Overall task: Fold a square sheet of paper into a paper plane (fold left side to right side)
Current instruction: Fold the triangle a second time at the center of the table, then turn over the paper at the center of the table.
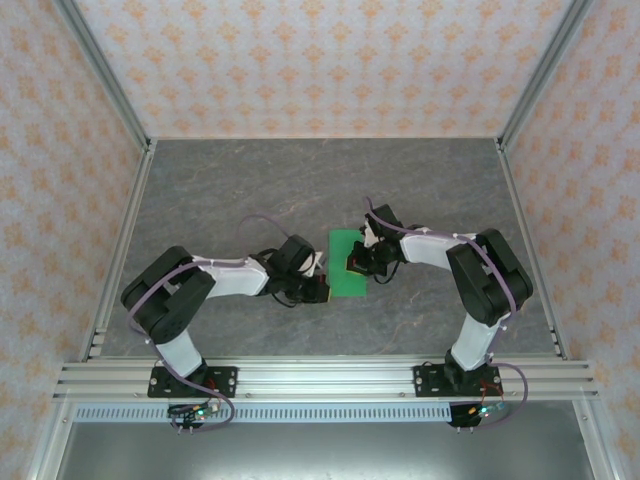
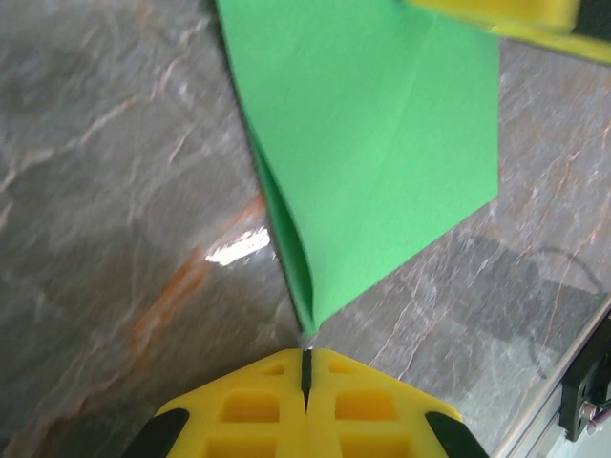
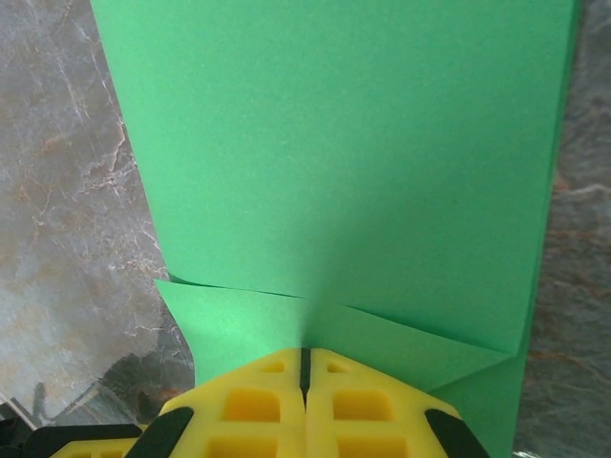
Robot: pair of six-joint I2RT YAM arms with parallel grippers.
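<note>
The square sheet of paper (image 1: 342, 250) is bright green and lies folded into an upright rectangle at the middle of the grey table. No paper plane is in view. My left gripper (image 1: 318, 291) is shut at the sheet's near left corner. In the left wrist view its tips (image 2: 307, 351) meet that corner of the paper (image 2: 382, 143), where the two layers gape apart along the fold. My right gripper (image 1: 357, 266) is shut and rests on the sheet's right side. In the right wrist view its tips (image 3: 305, 353) press on the paper (image 3: 344, 153), whose layers lie slightly offset.
The marbled grey table (image 1: 250, 190) is bounded by patterned walls and aluminium posts. A rail (image 1: 320, 376) carrying both arm bases runs along the near edge. The right gripper's yellow finger (image 2: 506, 11) reaches into the left wrist view.
</note>
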